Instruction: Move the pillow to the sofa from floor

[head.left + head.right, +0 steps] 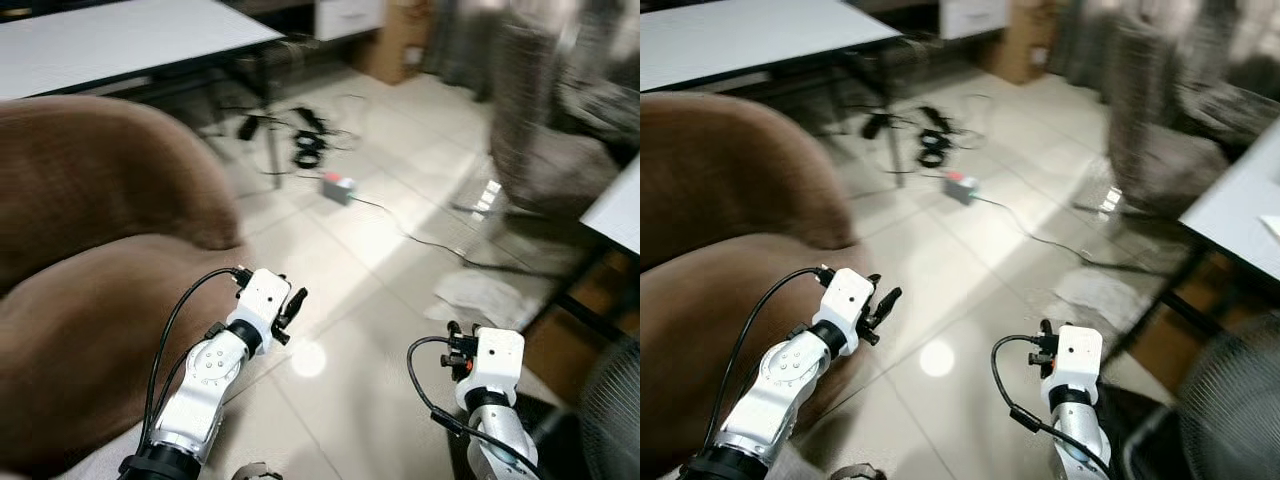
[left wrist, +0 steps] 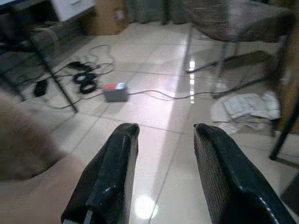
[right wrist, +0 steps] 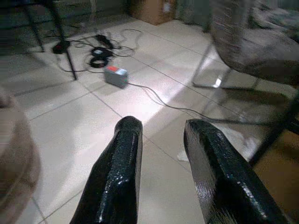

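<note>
A brown plush sofa (image 1: 90, 320) takes up the left side, with a rounded brown backrest (image 1: 100, 170) bulging above its seat. My left gripper (image 1: 292, 315) is held out over the sofa's front edge, beside the tiled floor. In the left wrist view its fingers (image 2: 117, 163) stand open with nothing between them. My right gripper (image 1: 456, 350) hovers over bare tiles to the right. It is open and empty too (image 3: 163, 126). A crumpled white cloth or paper (image 1: 490, 295) lies on the floor ahead of the right gripper.
A white table (image 1: 110, 40) stands behind the sofa, with black cables (image 1: 305, 140) and a grey power box (image 1: 338, 187) on the floor by its leg. A grey chair (image 1: 560, 150), another table's edge (image 1: 615, 215) and a fan (image 1: 610, 410) crowd the right.
</note>
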You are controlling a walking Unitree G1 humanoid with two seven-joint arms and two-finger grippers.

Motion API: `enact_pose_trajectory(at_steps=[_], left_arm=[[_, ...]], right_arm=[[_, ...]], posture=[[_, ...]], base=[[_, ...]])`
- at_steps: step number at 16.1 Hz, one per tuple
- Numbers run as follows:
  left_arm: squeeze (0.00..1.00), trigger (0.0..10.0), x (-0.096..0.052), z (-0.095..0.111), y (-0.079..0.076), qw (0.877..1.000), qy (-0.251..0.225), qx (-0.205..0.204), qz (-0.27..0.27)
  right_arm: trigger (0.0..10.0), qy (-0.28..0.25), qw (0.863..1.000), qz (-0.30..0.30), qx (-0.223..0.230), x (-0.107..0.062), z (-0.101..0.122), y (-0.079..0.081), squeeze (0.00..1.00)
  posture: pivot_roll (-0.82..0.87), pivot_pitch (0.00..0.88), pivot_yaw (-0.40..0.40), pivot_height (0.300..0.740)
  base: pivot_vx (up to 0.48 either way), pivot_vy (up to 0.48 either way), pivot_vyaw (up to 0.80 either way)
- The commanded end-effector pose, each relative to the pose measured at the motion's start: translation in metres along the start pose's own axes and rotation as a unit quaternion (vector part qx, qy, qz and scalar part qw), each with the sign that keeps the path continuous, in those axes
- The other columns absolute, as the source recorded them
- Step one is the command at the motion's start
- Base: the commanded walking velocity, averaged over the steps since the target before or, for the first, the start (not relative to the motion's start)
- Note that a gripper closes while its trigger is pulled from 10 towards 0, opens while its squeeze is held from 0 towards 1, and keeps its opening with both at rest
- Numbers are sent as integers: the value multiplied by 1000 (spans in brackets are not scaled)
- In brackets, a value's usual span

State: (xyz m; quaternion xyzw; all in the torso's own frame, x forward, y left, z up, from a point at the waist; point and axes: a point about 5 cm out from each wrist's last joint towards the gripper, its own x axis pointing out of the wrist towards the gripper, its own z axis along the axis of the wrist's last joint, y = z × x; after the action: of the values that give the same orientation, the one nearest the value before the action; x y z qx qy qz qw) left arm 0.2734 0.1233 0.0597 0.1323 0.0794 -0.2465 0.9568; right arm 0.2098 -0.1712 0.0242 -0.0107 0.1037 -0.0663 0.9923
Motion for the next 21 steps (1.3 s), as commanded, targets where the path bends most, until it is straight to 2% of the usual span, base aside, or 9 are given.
enact_pose_trajectory(at_steps=[1,11,18,21], left_arm=[[0,10000,-2,-1,0,1000,-1,1,5],[0,10000,0,2,-3,1000,-13,14,-5],[0,10000,0,4,-5,1000,-20,14,-3],[0,10000,-5,5,-3,999,-30,9,8]], right_arm=[[10000,-7,1000,4,-2,1,2,1,0],[10000,0,1000,2,-5,-2,-2,-2,0],[10000,-4,1000,12,-9,0,-1,-1,0],[10000,-10,999,28,-13,1,2,3,0]], posture=[[24,10,-15,740],[14,0,-3,740],[17,4,-15,740],[26,13,-25,740]], base=[[0,0,800],[0,0,800],[0,-399,800],[0,-419,800]])
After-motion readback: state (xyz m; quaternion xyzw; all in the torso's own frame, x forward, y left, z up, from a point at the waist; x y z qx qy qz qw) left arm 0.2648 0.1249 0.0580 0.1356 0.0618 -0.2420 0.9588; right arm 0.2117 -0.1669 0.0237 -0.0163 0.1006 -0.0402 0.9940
